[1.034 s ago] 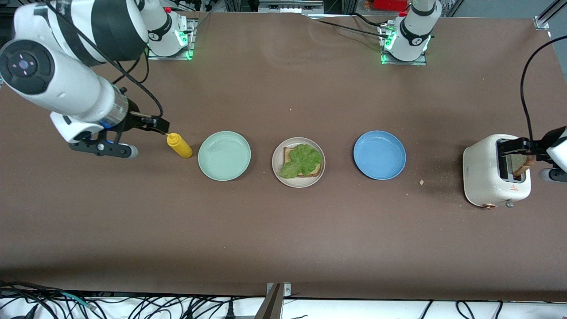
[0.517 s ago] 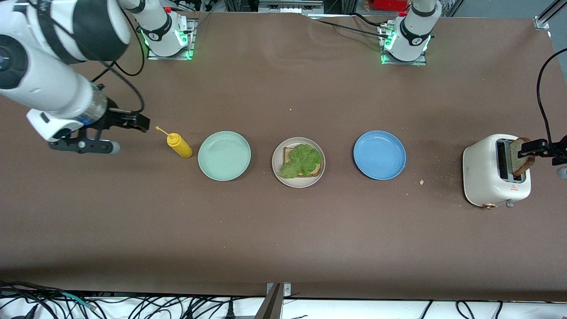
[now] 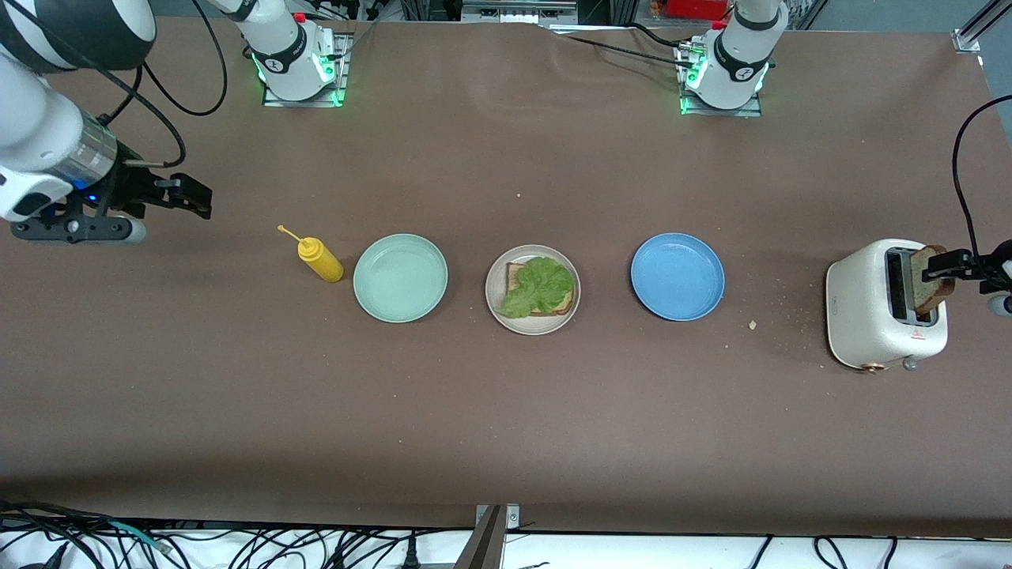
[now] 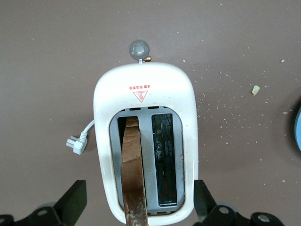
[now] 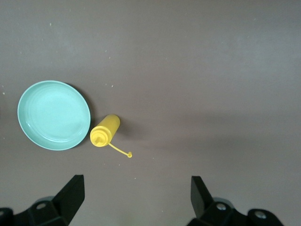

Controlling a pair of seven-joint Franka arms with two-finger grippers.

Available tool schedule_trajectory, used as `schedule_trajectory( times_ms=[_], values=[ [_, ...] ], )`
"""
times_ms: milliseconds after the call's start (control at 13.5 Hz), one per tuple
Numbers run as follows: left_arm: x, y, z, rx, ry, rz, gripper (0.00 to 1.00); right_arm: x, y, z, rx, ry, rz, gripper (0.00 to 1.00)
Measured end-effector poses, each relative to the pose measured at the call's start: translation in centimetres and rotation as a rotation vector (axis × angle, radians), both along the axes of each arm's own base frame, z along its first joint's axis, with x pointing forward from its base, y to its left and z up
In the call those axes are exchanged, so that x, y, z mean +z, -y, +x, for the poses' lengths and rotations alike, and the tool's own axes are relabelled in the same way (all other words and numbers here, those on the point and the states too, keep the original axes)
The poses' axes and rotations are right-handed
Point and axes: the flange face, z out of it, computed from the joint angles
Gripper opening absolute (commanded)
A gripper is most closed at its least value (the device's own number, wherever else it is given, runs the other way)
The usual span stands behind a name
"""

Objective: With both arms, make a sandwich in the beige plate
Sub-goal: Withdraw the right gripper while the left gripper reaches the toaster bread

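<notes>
Brown-crusted bread slice stands on edge in one slot of the white toaster, rising above its top. Left gripper hangs directly over that toaster at the left arm's end of the table; in the left wrist view its two black fingers sit spread wide, one to each side of the toaster, and do not touch the slice. From the front camera one fingertip shows against the slice's upper edge, so contact there cannot be told. Second slot is bare. Crumbs are scattered on the brown table beside the toaster.

Right gripper is up over bare table at the right arm's end, fingers wide apart, holding nothing. Below it in the right wrist view stand a yellow squeeze bottle with its cap dangling, and the mint green plate just beside the bottle.

Beige plate is well apart from both grippers, mid-table between the mint green plate and the blue plate. On it: one bread slice with a ruffled lettuce leaf laid over it.
</notes>
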Motion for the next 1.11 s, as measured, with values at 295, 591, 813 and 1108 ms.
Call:
schedule_trajectory(
  times_ms=[295, 591, 813, 1108],
  values=[
    [-0.9, -0.6, -0.5, 0.01, -0.006, -0.003, 0.7, 2.6, 4.0, -1.6, -0.063, 0.065, 0.009, 1.0],
    [-1.5, -1.4, -1.1, 0.026, -0.014, -0.006, 0.15, 1.9, 5.4, -4.0, -0.082, 0.05, 0.011, 1.0],
    [-1.7, -1.9, -1.4, 0.034, -0.018, -0.007, 0.0, 1.6, 5.3, -3.9, -0.081, 0.046, 0.01, 1.0],
    [-1.6, -1.7, -1.3, 0.03, -0.015, -0.008, 0.0, 1.4, 5.3, -3.8, -0.081, 0.044, 0.01, 1.0]
  ],
)
